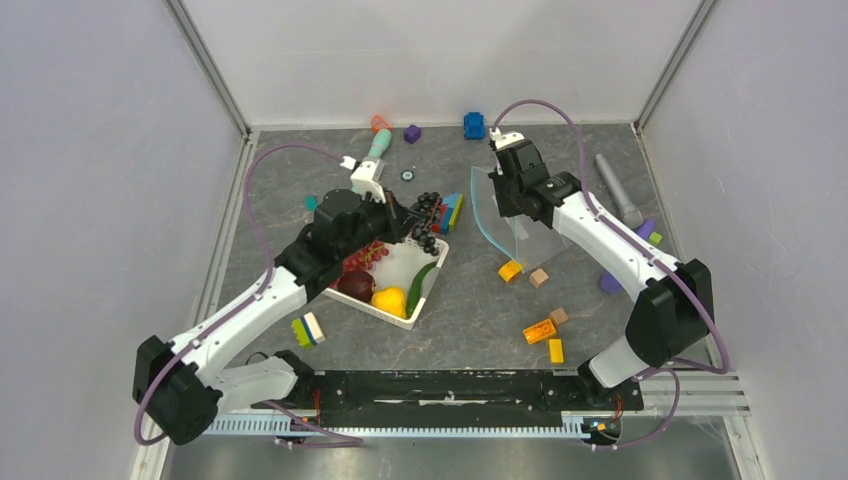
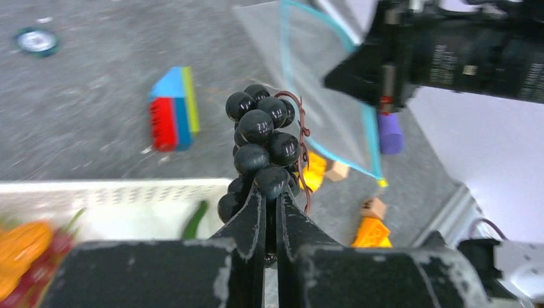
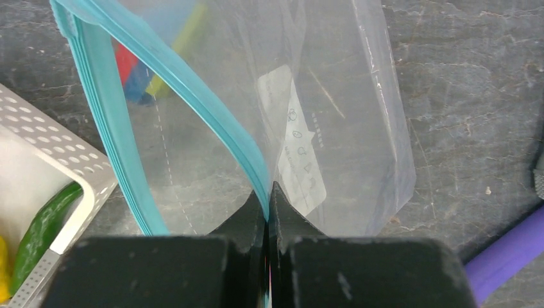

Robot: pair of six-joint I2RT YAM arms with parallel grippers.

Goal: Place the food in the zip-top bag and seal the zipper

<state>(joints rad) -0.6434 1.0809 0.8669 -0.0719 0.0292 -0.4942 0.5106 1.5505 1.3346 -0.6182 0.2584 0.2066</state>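
Top external shows the desk with a white basket left of centre. The bag is held up to the basket's right, well apart from it, with its mouth gaping toward the basket. The right claw is clamped tight on the zipper at the bag's edge. Above the basket's far right corner, the left claw is closed on the grapes, which hang in the air between basket and bag, clear of the bag. Inside the basket lie a maroon fruit, a yellow fruit, a green pod and a red fruit.
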